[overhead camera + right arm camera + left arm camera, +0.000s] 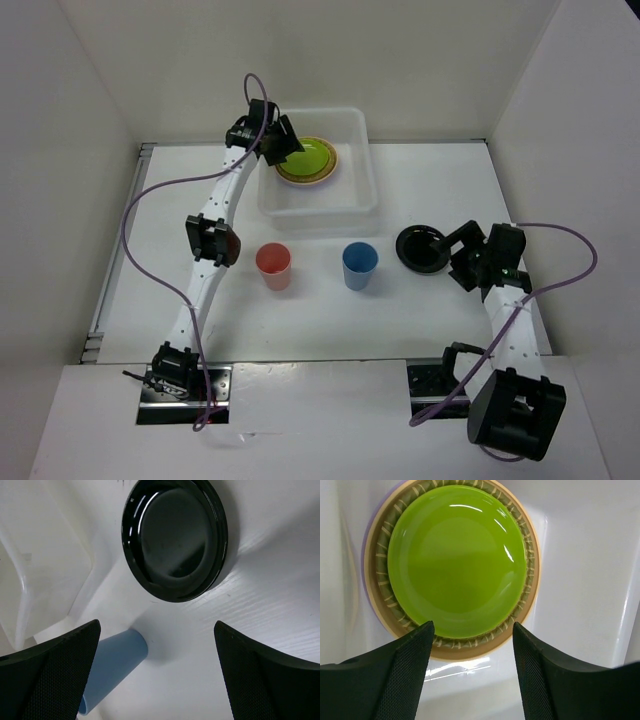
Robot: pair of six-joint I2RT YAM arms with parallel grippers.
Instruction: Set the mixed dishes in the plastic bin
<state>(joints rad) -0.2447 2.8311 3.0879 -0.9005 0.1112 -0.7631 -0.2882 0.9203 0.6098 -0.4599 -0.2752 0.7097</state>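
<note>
Top view: plastic bin (320, 206) sits upper centre on the table (430, 180). Inside it is a plate stack with the lime green plate (310, 160) on top. The left gripper (272, 140) hangs over the bin's upper-left corner and covers that side of the stack.

Left wrist view: claw spread, with both fingers low in frame and nothing between them. I see the woven tan plate (529, 597) only as a ring around the green one. The lilac plate (365, 555) is a thin sliver at the left edge. Whatever else lies under the stack is hidden. The top of the stack is cut off by the frame.

Three dishes remain outside the bin, in a row below it. The coral-red cup (273, 266) is left of centre and the blue cup (360, 265) is at centre, both upright with mouths up. The glossy black plate (422, 248) is to the right.

The right gripper (458, 250) is at the black plate's right rim. From above I cannot tell whether it touches. Right wrist view: claw wide apart and holding nothing. The black plate sits at upper centre, its top edge cut off by the frame. The blue cup is lower left, its lower part hidden behind one finger. A bin corner shows at the left edge, cut off. The coral-red cup is out of this view.
</note>
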